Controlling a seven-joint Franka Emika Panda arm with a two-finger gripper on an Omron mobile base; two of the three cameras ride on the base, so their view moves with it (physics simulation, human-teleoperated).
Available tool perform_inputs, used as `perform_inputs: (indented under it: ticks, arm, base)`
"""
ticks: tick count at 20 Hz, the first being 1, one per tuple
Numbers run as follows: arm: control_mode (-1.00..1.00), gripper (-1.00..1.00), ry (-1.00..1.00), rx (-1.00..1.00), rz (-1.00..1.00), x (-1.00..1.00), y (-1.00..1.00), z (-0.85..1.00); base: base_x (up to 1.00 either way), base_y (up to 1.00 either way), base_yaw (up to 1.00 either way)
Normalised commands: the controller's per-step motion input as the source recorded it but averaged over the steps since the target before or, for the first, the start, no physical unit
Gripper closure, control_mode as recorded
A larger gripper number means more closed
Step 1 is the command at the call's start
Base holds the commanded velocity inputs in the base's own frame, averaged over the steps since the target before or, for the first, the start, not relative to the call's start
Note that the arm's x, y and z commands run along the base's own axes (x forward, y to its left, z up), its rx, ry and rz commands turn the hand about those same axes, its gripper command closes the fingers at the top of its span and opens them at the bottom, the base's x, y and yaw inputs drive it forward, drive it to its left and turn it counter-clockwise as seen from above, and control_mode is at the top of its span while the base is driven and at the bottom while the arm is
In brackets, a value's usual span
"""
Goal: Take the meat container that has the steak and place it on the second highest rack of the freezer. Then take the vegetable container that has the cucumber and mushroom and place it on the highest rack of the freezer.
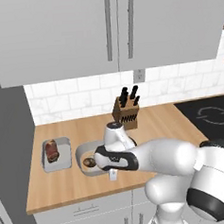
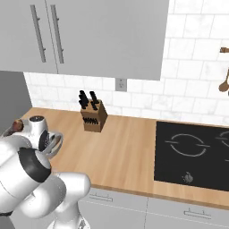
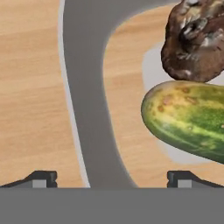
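The meat container point(image 1: 63, 154), a shallow grey tray with the red-brown steak point(image 1: 52, 150) in it, sits on the wooden counter at the far left. Just right of it is the vegetable container point(image 1: 80, 152), half hidden by my arm, with the brown mushroom point(image 1: 89, 163) showing. My gripper point(image 3: 113, 180) hangs open, close above this container's grey rim point(image 3: 87, 109). Its fingertips point(image 3: 41, 178) stand on either side of the rim, holding nothing. The green and yellow cucumber point(image 3: 188, 118) and the mushroom point(image 3: 197, 39) lie to the right inside. The freezer racks are out of view.
A wooden knife block point(image 1: 127, 113) stands behind the containers near the tiled wall. A black cooktop point(image 1: 213, 114) is set into the counter at the right. Grey wall cabinets point(image 1: 103, 29) hang overhead. A tall dark grey panel point(image 1: 8, 163) borders the counter's left end.
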Motion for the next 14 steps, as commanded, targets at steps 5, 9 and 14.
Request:
perform_inputs:
  ticks: [5,9,14]
  arm:
    - [-1.0,1.0,0.0,-0.01,0.0,0.12,0.0,-0.28]
    - [-1.0,1.0,0.0,0.03,0.0,0.0,0.0,-0.21]
    - [-1.0,1.0,0.0,0.0,0.0,0.02,-0.1,-0.06]
  base:
    - [0.0,0.0,0.0]
    - [0.0,0.0,0.0]
    - [0.0,0.0,0.0]
